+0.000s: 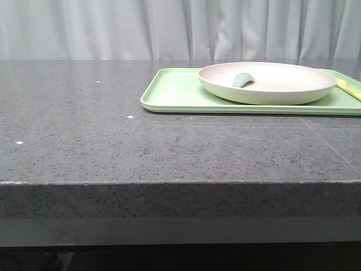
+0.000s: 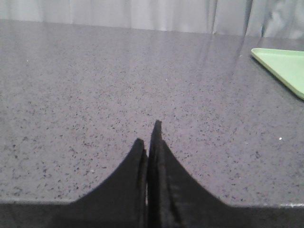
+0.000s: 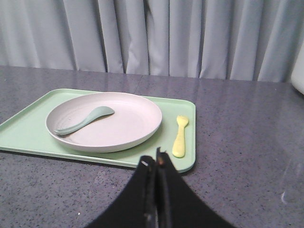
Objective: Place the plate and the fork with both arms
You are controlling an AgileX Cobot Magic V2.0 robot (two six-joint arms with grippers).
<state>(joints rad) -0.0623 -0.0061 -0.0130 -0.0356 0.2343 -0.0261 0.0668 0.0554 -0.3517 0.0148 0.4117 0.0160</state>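
The cream-white plate (image 1: 267, 82) sits on a light-green tray (image 1: 175, 93) at the back right of the table; it also shows in the right wrist view (image 3: 107, 121). A grey-green spoon (image 3: 85, 119) lies in the plate. The pale yellow fork (image 3: 180, 136) lies on the tray beside the plate, partly seen in the front view (image 1: 351, 88). My right gripper (image 3: 154, 160) is shut and empty, just short of the tray's near edge. My left gripper (image 2: 148, 135) is shut and empty over bare table, far from the tray. Neither gripper shows in the front view.
The dark speckled stone table (image 1: 113, 141) has its front edge near the camera. A corner of the tray (image 2: 282, 69) shows in the left wrist view. Grey curtains (image 1: 169, 28) hang behind the table.
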